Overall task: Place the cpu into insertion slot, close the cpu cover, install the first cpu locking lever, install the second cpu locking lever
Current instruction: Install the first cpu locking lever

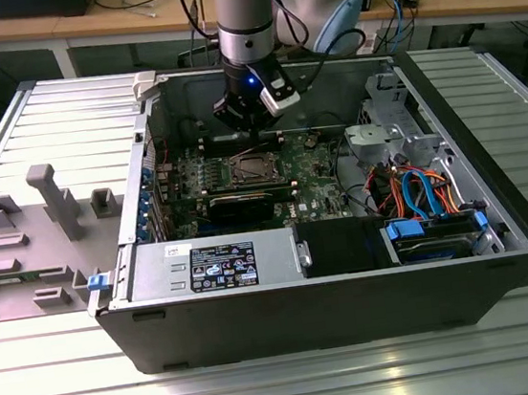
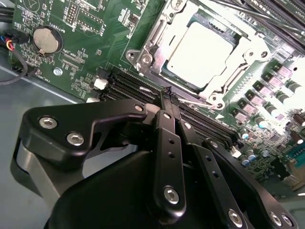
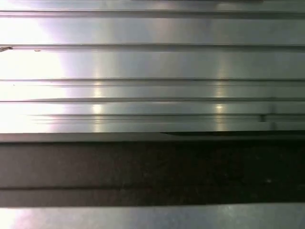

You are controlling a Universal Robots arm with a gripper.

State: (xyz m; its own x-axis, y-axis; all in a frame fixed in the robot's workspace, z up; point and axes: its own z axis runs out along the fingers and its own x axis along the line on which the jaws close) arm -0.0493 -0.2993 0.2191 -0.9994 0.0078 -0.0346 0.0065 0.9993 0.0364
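In the exterior view my gripper (image 1: pixel 258 133) hangs inside the open computer case, just behind the insertion slot (image 1: pixel 253 168) on the green board. The second wrist view has the cpu (image 2: pixel 200 50) lying flat in the insertion slot (image 2: pixel 143 59), its silver top bright. The cpu cover (image 2: pixel 233 71) lies down around it as a metal frame. My gripper (image 2: pixel 167 94) is shut, the black fingers (image 2: pixel 167 124) pressed together with nothing visibly between them. Their tips sit over the memory slots right beside a thin silvery locking lever (image 2: pixel 198 100) at the socket's edge; whether they touch it I cannot tell.
A long black card (image 1: pixel 250 202) lies in front of the socket, with a power supply (image 1: pixel 219 261) nearer still. Coloured cables and a drive bay (image 1: pixel 428 201) fill the exterior view's right. Case walls (image 1: pixel 149 125) close in. A coin battery (image 2: pixel 46 39) sits on the board. Grey fixtures (image 1: pixel 52 199) stand outside.
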